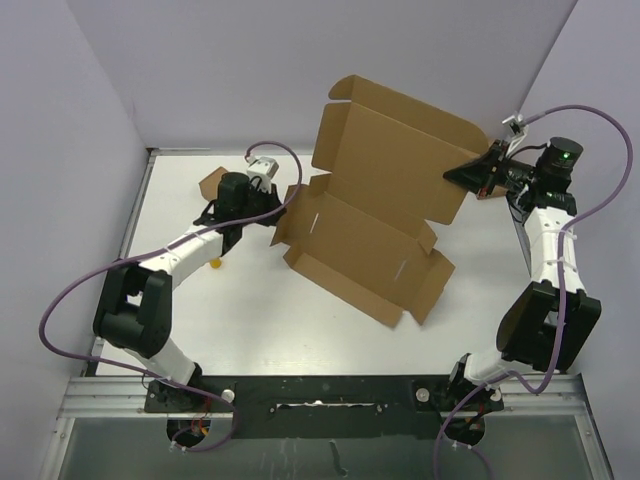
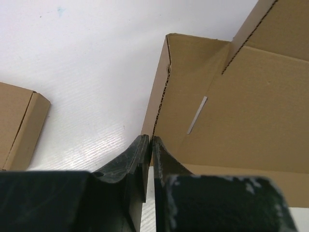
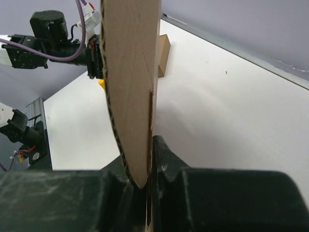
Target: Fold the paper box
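White table [image 1: 250,325] is occupied by the paper box [image 1: 375,210], lid raised. Its flap and lid edge are clamped tight by the left gripper [image 2: 149,140] and right gripper [image 3: 142,166]. Folds should be made slowly along the scored creases.

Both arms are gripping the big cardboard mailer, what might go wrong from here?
The left jaws pinch only a flap corner of the paper box, so it may slip free. The right jaws hold the raised lid by its edge; opposing pulls might crease or tear it.
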### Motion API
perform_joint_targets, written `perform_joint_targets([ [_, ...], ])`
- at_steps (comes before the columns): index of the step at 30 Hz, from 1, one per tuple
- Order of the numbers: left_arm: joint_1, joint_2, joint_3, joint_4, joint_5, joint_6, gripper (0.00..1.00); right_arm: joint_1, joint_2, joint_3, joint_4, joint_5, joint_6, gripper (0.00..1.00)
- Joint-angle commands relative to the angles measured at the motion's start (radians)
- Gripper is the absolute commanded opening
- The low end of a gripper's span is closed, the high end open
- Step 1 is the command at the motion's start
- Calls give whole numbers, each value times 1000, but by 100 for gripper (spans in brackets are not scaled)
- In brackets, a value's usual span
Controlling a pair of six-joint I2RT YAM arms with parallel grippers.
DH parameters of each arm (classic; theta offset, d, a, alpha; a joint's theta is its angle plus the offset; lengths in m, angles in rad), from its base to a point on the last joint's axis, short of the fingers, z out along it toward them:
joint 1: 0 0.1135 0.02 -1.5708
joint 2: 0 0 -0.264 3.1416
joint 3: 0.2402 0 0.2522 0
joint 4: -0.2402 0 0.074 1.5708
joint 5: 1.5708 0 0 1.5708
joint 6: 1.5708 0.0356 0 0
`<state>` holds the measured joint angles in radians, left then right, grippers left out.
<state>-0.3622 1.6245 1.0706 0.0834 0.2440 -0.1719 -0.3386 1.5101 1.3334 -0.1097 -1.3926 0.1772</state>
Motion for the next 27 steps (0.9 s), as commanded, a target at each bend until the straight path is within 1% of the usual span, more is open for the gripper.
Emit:
perform_joint_targets([
  [1, 10, -64, -73, 139, 31, 8, 6, 6, -3, 64, 37, -33, 63, 0],
  [3, 16, -87, -109, 174, 42, -3, 6, 7, 7, 63, 81, -44, 128, 0],
  [5, 23, -114, -128, 187, 52, -28, 10, 8, 14, 56, 145, -62, 198, 0],
  [7, 36, -154, -144, 184, 56, -70, 22, 8, 10, 54, 153, -62, 201, 0],
  [10, 56, -243, -179, 179, 37, -163, 39, 7, 6, 71, 98, -44, 161, 0],
  [13, 62, -350, -210, 157, -6, -269, 51, 10, -1, 67, 95, -16, 177, 0],
  [14, 60, -379, -221, 159, -11, -315, 53, 12, -2, 62, 106, -12, 192, 0],
  [17, 35, -440, -261, 207, -7, -511, 55, 21, -6, 29, 219, -5, 319, 0],
  [18, 15, -444, -272, 234, -12, -580, 55, 25, -7, 15, 282, -2, 387, 0],
  [19, -23, -441, -277, 248, -29, -645, 55, 26, -4, -3, 380, 1, 489, 0],
  [21, -92, -417, -271, 264, -91, -794, 56, 25, 3, -42, 535, 5, 649, 0],
  [23, -156, -374, -263, 308, -118, -899, 56, 25, 8, -62, 653, 8, 779, 0],
  [24, -184, -346, -255, 333, -136, -966, 56, 25, 12, -71, 694, 10, 830, 0],
  [26, -232, -295, -244, 412, -158, -1048, 58, 26, 12, -85, 745, 15, 896, 0],
  [27, -256, -271, -235, 445, -178, -1086, 61, 26, 10, -93, 764, 19, 921, 0],
])
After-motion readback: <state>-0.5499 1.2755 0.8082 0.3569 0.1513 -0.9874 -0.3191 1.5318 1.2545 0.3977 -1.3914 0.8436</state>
